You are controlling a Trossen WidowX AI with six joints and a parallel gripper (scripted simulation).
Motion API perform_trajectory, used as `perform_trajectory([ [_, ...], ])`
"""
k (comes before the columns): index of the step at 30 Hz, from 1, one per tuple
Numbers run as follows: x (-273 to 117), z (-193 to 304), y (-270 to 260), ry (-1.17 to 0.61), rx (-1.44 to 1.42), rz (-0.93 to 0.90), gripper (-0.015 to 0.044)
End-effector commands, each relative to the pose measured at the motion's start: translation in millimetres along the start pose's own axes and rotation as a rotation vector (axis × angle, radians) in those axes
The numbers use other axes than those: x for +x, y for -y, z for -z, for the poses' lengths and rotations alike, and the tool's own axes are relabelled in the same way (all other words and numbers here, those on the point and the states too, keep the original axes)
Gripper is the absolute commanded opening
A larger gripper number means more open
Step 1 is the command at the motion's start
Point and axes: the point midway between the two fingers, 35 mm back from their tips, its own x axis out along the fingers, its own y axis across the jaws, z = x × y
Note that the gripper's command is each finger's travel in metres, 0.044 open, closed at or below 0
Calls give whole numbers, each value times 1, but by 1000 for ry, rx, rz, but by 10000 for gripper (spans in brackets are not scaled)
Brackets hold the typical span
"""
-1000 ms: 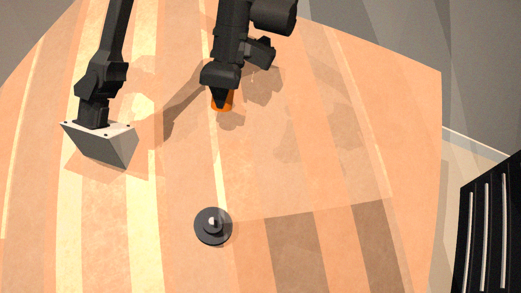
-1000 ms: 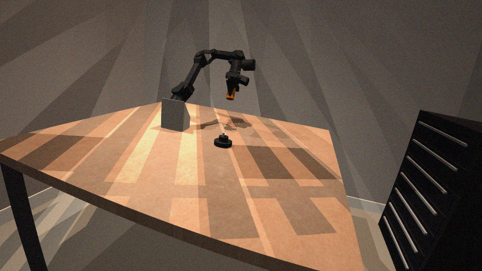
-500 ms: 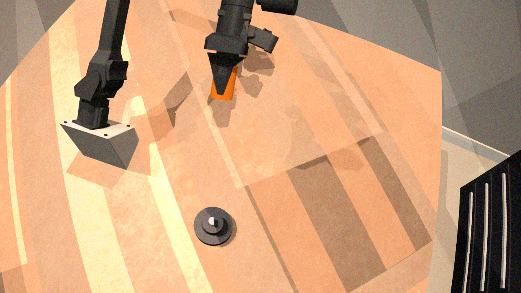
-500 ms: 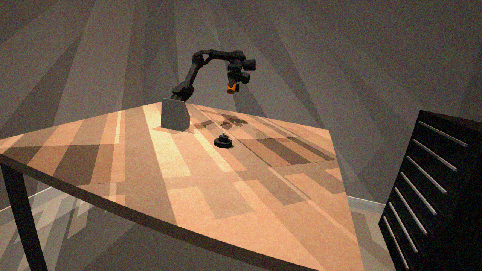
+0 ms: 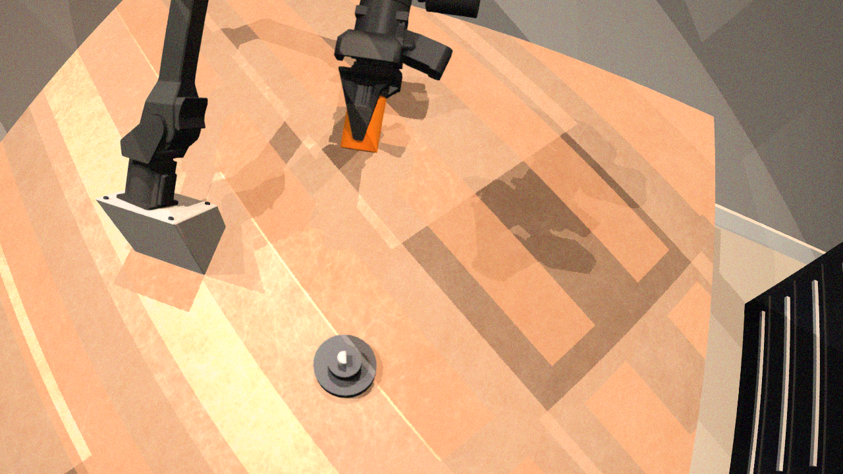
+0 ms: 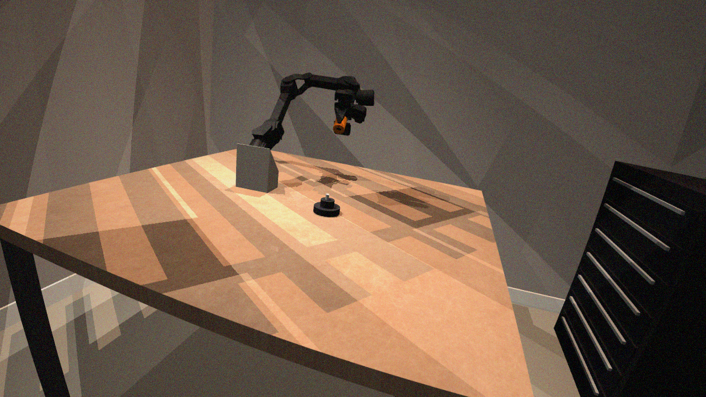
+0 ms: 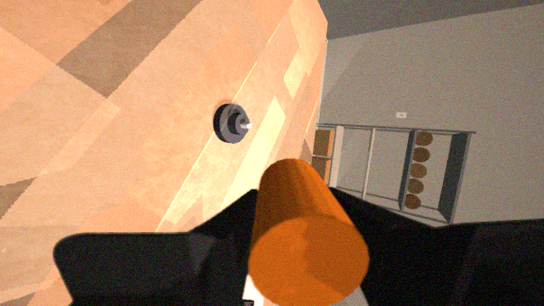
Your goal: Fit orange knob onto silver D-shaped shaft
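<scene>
My gripper [image 5: 360,126] [image 6: 343,124] [image 7: 291,195] is shut on the orange knob [image 5: 372,134] [image 6: 340,125] [image 7: 308,255] and holds it in the air, well above the table and behind the pedestal in the exterior view. The knob is tilted, its lower end turned toward the exterior camera, where a small dark spot shows in that end; its flat side cannot be made out. The round dark pedestal [image 5: 324,378] [image 6: 326,212] [image 7: 224,135] stands on the table. Its silver shaft [image 5: 342,357] [image 6: 326,196] [image 7: 247,126] is bare and upright, with a straight edge toward the right in the top view.
The arm's grey base block [image 5: 162,236] [image 6: 252,167] stands on the table left of the pedestal. A black drawer cabinet [image 5: 795,353] [image 6: 636,276] stands off the table's right edge. A shelf unit [image 7: 456,170] is against the wall in the wrist view. Patterned light and shadows cross the table.
</scene>
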Motion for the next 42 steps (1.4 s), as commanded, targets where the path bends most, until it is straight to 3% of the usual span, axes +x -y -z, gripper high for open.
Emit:
perform_trajectory([
  [1,0,0,2,3,9,40,0],
  [42,5,0,-6,3,7,51,0],
])
